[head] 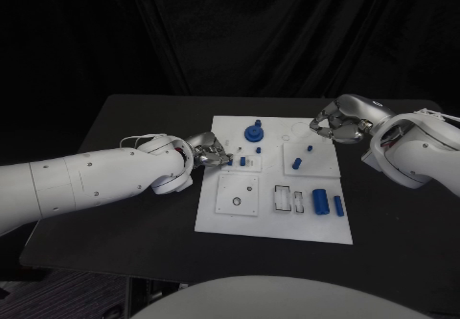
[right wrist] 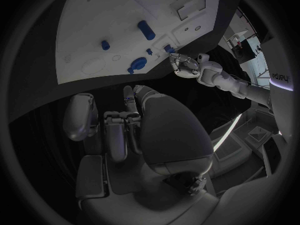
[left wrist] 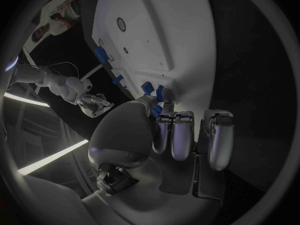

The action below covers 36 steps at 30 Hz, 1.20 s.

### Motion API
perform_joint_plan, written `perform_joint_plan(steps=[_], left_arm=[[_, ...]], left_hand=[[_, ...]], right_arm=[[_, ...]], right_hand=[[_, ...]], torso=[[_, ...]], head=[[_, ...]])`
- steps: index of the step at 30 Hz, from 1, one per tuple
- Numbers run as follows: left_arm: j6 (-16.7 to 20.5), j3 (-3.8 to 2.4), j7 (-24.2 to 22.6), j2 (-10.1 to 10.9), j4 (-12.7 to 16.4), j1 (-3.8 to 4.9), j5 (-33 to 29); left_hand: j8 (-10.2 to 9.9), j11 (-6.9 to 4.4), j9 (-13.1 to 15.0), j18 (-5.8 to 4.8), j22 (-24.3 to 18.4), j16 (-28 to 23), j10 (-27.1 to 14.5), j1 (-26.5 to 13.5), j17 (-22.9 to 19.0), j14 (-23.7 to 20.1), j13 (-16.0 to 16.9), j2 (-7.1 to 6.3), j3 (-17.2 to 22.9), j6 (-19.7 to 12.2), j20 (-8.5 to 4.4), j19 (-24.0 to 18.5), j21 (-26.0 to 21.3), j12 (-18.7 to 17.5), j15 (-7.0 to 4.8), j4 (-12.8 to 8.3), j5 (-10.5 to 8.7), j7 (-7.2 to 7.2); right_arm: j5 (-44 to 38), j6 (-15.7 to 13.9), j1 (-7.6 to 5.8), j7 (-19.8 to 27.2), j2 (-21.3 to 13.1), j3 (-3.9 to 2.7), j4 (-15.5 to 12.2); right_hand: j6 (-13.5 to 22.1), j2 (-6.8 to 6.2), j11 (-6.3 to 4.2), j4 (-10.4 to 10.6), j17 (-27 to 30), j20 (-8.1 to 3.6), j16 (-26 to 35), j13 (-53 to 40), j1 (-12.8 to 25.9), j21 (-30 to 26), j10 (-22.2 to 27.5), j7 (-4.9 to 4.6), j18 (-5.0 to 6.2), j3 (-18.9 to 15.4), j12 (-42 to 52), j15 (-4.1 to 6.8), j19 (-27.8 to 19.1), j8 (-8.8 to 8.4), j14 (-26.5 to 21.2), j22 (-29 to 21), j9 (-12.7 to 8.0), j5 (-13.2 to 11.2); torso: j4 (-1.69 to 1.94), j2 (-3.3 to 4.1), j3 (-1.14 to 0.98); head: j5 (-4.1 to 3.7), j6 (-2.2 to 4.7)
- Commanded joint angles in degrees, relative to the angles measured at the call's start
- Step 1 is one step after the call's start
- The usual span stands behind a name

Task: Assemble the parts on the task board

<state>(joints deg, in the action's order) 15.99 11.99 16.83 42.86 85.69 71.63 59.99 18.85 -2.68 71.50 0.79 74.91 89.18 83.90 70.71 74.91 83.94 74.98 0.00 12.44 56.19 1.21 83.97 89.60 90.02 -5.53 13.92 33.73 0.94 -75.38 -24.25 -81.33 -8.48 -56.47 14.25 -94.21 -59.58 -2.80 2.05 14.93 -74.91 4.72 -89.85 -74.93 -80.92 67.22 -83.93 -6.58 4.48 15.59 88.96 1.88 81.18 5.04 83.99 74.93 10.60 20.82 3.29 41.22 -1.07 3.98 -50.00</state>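
The task board point(head: 273, 229) lies mid-surface, with bare black surface point(head: 125, 232) wide on its left side and a narrower strip on its right. The left robot hand point(head: 209, 154) sits at the board's left edge, fingertips over a small blue part point(head: 242, 161), so that edge is blocked there. The right robot hand point(head: 336, 126) hangs over the board's far right corner, fingers curled, with its forearm closing off the surface to the right. On the board, a low, wide stepped blue disc lies near the far middle; two blue cylinders point(head: 327, 202) lie near the right edge. The near strip of the board lies bare.
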Motion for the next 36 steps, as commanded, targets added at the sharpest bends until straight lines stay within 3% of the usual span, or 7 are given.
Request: perform_joint_plan(steps=[1, 36], left_arm=[[-1.0, 0.09, 0.4, 0.1, 0.0, -0.15, 0.0], [0.0, 0.07, 1.6, 0.5, 2.0, -0.1, 2.1]], left_hand=[[0.2, -0.49, 0.1, -0.51, 14.7, 0.3, 6.1, 0.0, 14.4, 5.8, 15.0, -0.36, 0.2, 0.0, -0.37, 5.2, 0.2, 0.0, -0.25, 0.0, 0.28, -0.23], [1.1, -0.74, 0.1, -0.79, 15.1, 0.8, 6.1, -0.6, 15.1, 6.1, 15.0, -1.98, 3.2, 1.6, -0.5, 6.0, 0.4, 0.0, -0.43, 0.1, 0.34, -0.56]], right_arm=[[-0.1, -0.4, 0.14, -1.0, -0.1, -0.04, 0.0], [-0.1, -0.4, 0.29, -1.0, 0.2, -0.04, 0.3]], right_hand=[[0.0, -0.18, 0.19, 0.0, -15.1, -0.05, -0.1, -13.6, -0.5, -0.4, -4.4, -0.09, 0.32, 0.2, -0.3, -0.38, -0.5, -0.17, 6.0, 8.7, -0.1, 0.3], [0.1, -0.3, 0.21, 0.0, -15.1, -0.04, -0.1, -13.6, -0.5, -0.6, -4.4, -0.12, 0.36, 0.2, -0.3, -0.39, -0.6, -0.2, 6.0, 8.7, -0.1, 0.3]], torso=[[0.01, -0.02, 0.0], [0.01, -0.05, -0.04]], head=[[0.0, 0.0], [0.04, 0.0]])
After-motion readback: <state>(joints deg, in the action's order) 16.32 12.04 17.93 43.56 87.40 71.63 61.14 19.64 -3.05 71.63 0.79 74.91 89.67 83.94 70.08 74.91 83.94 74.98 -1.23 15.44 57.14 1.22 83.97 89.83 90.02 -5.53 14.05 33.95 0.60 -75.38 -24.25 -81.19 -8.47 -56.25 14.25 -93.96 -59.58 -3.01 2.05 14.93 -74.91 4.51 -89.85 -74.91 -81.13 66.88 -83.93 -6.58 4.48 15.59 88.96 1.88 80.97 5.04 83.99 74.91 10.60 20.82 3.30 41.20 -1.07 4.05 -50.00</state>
